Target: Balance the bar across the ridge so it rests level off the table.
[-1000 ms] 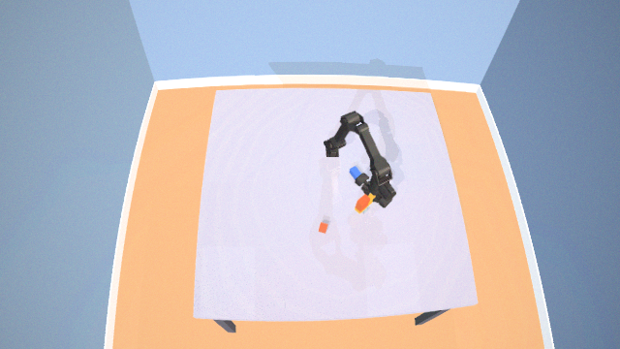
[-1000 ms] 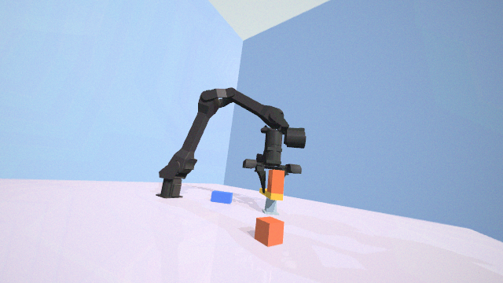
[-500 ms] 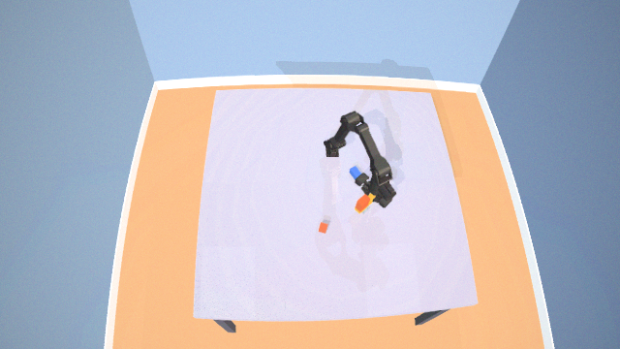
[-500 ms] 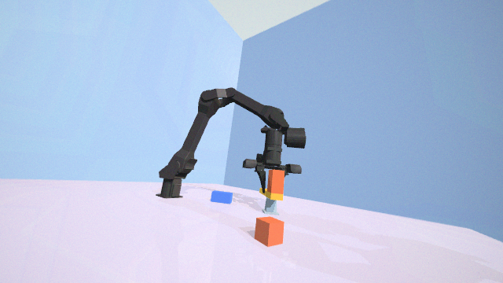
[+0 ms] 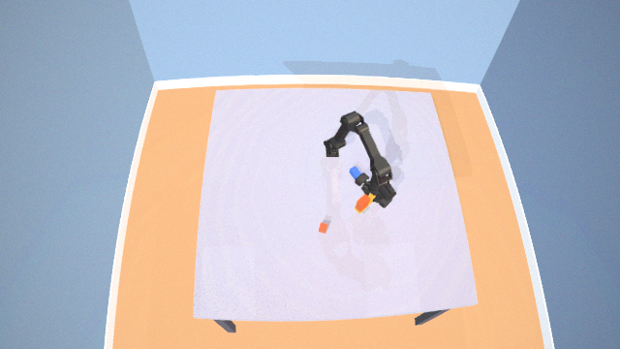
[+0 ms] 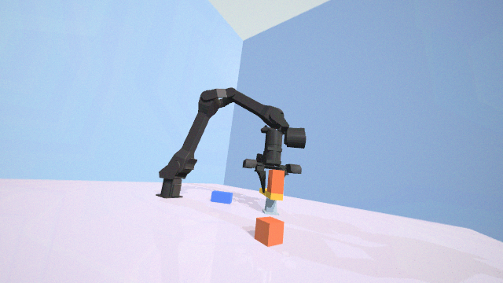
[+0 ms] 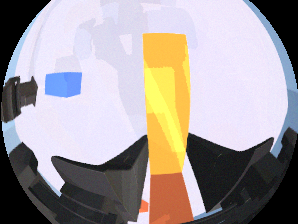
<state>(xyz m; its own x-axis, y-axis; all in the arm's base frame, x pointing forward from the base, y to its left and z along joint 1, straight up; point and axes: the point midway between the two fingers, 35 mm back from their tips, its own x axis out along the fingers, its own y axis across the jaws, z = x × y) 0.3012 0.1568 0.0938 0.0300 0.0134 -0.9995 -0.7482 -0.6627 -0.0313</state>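
The yellow-and-orange bar (image 6: 275, 184) is gripped by the tool (image 6: 266, 185) directly above the pale ridge (image 6: 270, 206).

The top view is taken from high overhead, tilted slightly toward the far wall, so that the whole table (image 5: 160, 204) and the arm (image 5: 369, 147) are framed small. The exterior view is set low and near the table surface, facing the arm side-on at medium range. The wrist view is mounted just behind the gripper (image 7: 166, 183), looking down along its fingers at close range. The bar (image 7: 166, 110) below the tool and the blue block (image 7: 64, 84) beside it are shared by all three views.
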